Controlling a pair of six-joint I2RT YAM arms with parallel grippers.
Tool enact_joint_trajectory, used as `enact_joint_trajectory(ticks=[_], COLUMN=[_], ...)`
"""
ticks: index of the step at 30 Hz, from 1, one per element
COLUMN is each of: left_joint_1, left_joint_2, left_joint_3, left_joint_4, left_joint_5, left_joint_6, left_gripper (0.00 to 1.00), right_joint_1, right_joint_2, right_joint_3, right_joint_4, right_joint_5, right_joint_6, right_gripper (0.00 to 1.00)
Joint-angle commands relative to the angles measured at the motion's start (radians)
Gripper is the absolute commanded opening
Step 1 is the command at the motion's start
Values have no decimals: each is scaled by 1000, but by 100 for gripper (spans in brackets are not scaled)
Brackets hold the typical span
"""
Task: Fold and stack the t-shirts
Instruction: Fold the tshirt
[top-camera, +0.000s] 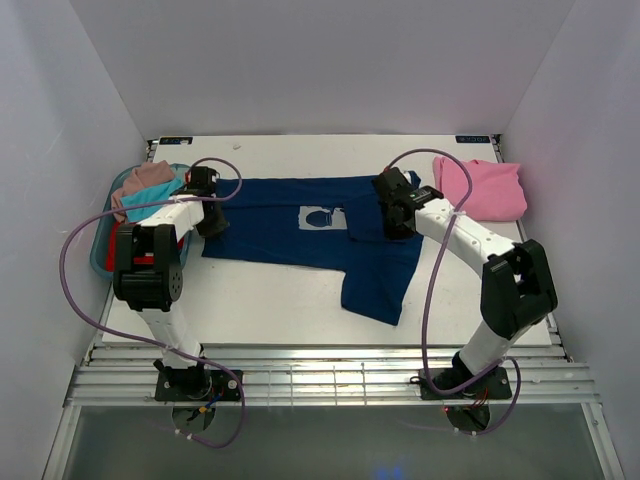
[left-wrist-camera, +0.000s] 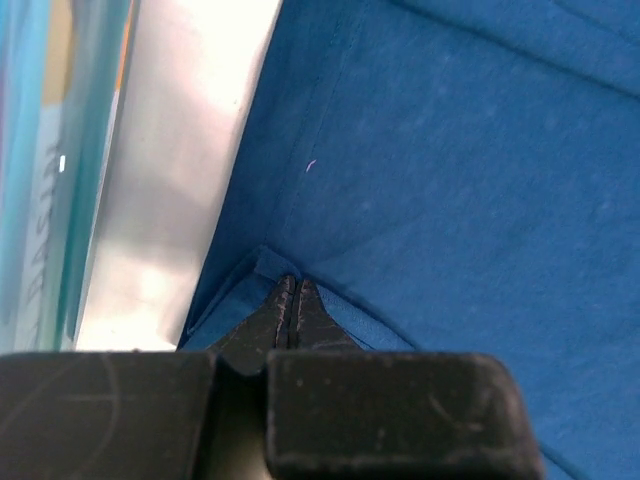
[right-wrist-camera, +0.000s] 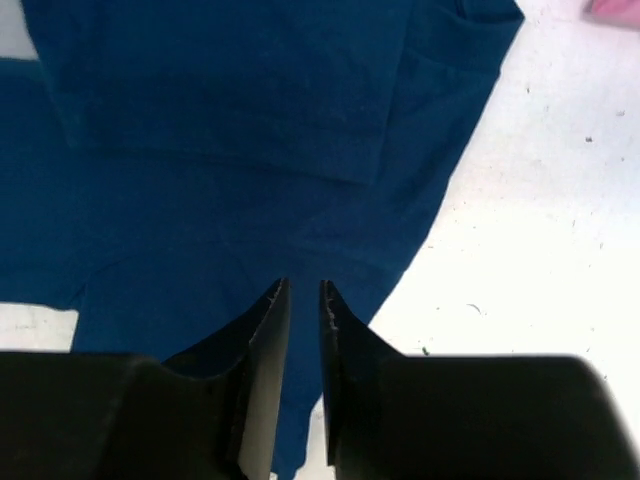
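Note:
The navy t-shirt (top-camera: 300, 235) lies spread across the middle of the table, its pale square print (top-camera: 322, 216) facing up and one side folded over at the right. My left gripper (top-camera: 212, 222) is at the shirt's left edge. In the left wrist view it (left-wrist-camera: 290, 282) is shut on a fold of the navy hem (left-wrist-camera: 340, 310). My right gripper (top-camera: 393, 215) hovers over the shirt's right part. In the right wrist view its jaws (right-wrist-camera: 303, 287) stand a narrow gap apart with nothing between them, above the navy cloth (right-wrist-camera: 220, 150). A folded pink t-shirt (top-camera: 482, 188) lies at the back right.
A blue basket (top-camera: 100, 255) at the left edge holds dusty-pink (top-camera: 148, 178), teal (top-camera: 150, 200) and red (top-camera: 118, 245) shirts. Its wall shows in the left wrist view (left-wrist-camera: 45, 150), close to the left gripper. White walls enclose the table on three sides.

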Motion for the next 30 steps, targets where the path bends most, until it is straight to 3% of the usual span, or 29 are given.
enact_joint_trajectory(ticks=[1, 7, 16, 30], left_joint_1=[7, 7, 7, 7], left_joint_2=[-8, -52, -102, -152], left_joint_3=[65, 47, -29, -75], left_joint_4=[-29, -31, -24, -17], left_joint_5=[12, 21, 44, 27], left_joint_6=[12, 10, 6, 24], left_gripper=[0, 0, 0, 0], right_joint_1=[0, 56, 170, 211], right_joint_2=[-18, -189, -387, -383], right_joint_3=[39, -237, -517, -644], right_joint_4=[-17, 21, 30, 145], right_joint_5=[-81, -196, -236, -265], right_joint_6=[-67, 52, 216, 279], right_gripper=[25, 47, 50, 49])
